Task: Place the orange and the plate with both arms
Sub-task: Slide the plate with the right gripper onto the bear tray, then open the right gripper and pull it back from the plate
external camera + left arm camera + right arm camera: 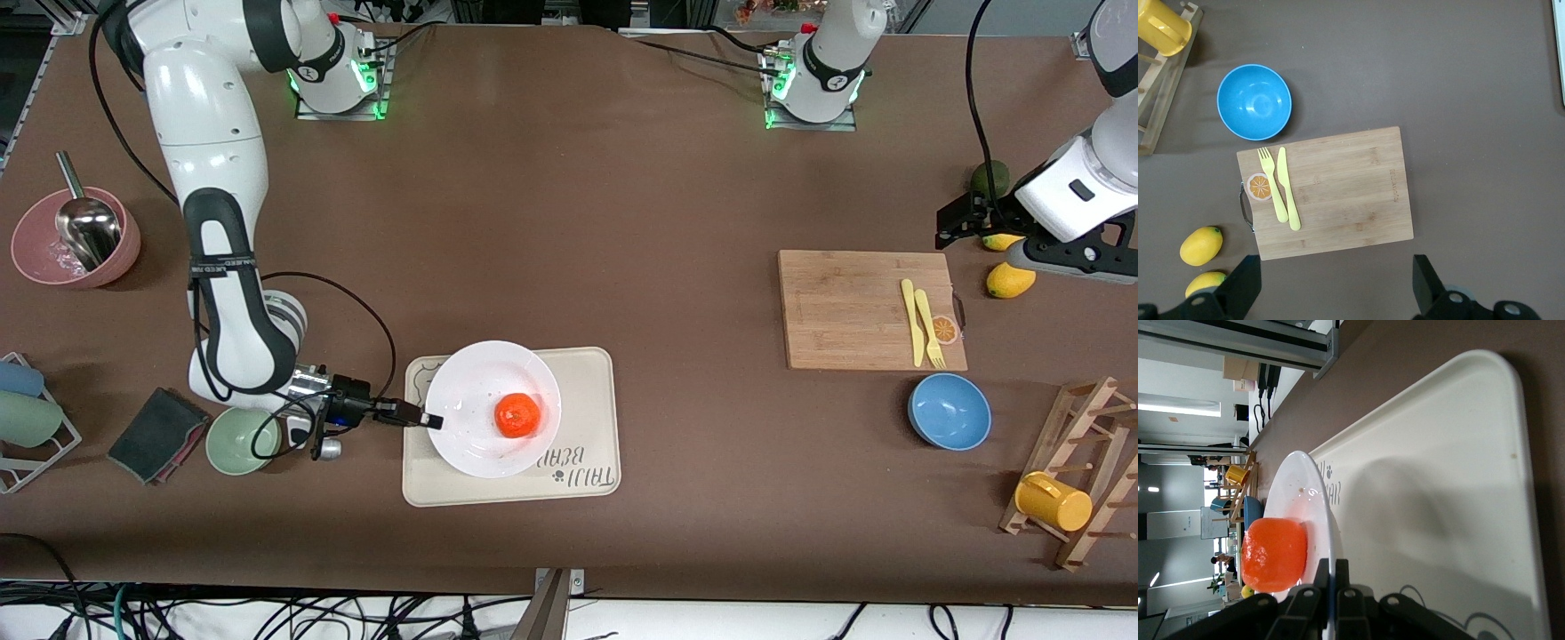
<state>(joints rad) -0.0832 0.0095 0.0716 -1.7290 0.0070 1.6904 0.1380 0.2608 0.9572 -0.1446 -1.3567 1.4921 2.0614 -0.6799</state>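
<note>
The right gripper (433,420) is pinched tight on the rim of the white plate (471,391), at the edge toward the right arm's end of the table. The orange (517,415) sits in the plate, near its middle, apart from the fingertips. The plate is over the cream bear-printed tray (587,444); the right wrist view shows a gap under it. A green bowl (242,440) and a dark folded cloth (158,434) lie beside the right wrist. The left gripper (1337,290) waits with jaws wide over the edge of the wooden cutting board (1338,193), which carries a yellow fork (1271,183) and knife (1288,187); a blue bowl (1254,101) and two lemons (1201,245) lie nearby.
</note>
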